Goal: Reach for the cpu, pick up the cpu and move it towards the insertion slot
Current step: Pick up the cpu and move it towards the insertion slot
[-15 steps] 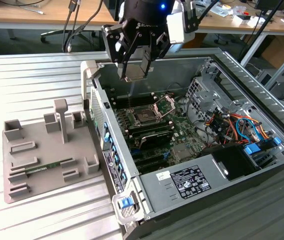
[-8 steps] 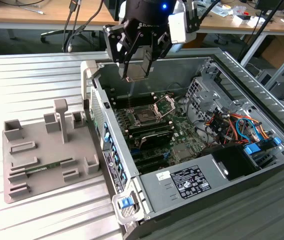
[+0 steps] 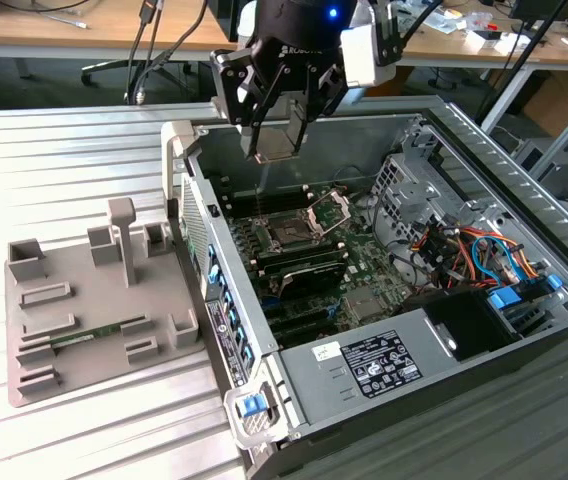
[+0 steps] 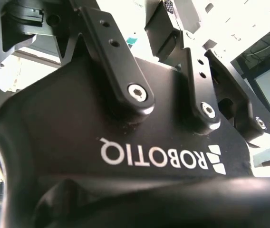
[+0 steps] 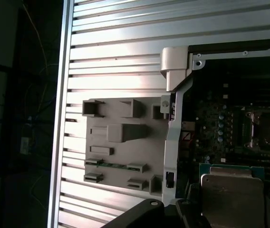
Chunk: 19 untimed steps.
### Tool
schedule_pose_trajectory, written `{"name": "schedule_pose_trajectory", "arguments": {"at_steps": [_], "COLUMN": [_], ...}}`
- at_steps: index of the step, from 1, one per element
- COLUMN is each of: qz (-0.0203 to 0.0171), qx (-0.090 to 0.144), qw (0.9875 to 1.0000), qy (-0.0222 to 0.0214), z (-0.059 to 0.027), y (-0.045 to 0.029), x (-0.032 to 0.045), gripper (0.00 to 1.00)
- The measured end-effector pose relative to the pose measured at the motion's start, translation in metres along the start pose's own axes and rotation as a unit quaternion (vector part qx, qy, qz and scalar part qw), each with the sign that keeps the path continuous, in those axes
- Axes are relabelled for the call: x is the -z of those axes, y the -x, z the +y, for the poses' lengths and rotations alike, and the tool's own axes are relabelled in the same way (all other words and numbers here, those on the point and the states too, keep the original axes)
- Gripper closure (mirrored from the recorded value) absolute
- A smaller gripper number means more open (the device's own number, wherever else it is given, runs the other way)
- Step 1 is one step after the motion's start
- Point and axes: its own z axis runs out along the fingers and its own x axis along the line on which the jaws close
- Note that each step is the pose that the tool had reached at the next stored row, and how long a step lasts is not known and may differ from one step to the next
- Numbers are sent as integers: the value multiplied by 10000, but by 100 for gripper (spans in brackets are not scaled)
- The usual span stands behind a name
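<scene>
At tool [image 3: 284, 122]: fingers clamped on cpu [image 3: 282, 143], pale metal face showing. Held high over open computer case [image 3: 484, 230], near case's far edge in exterior view, well clear of motherboard [image 3: 349, 275]. Below, on motherboard: insertion slot [image 3: 294, 232], dark centre bare, silver frame raised at exterior view's right. Cpu [image 5: 230, 194] and slot apart, not touching. Beside case, toward exterior view's left: grey fixture tray [image 3: 84, 300] on ribbed worktop [image 3: 64, 150]. In tray, near its front edge: green memory stick [image 3: 89, 337].

the cpu [image 3: 277, 135] hangs above the case [image 3: 509, 170], the fixture [image 3: 94, 290] at the exterior view's left.
</scene>
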Motion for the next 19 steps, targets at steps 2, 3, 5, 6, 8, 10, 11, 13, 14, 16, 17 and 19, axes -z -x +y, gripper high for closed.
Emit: {"name": "schedule_pose_trajectory", "arguments": {"at_steps": [2,3,5,6,8,10,11,13,14,16,17,19], "qz": [0,0,0,0,0,0,0,0,0,0,0,0], "qx": [0,0,0,0,0,0,0,0,0,0,1,0], "qw": [10000,10000,10000,10000,10000,10000,10000,10000,10000,10000,10000,10000], "qy": [0,0,0,0,0,0,0,0,0,0,0,0], "z": [-1,-1,-2,-2,-3,-4,-4,-4,-5,-5,-6,-6], "y": [9,14,25,30,37,44,48,55,59,66,69,79], "x": [0,0,0,0,0,0,0,0,0,0,0,0], "gripper": [45,45,45,45,45,45,45,45,45,45,45,45]}}
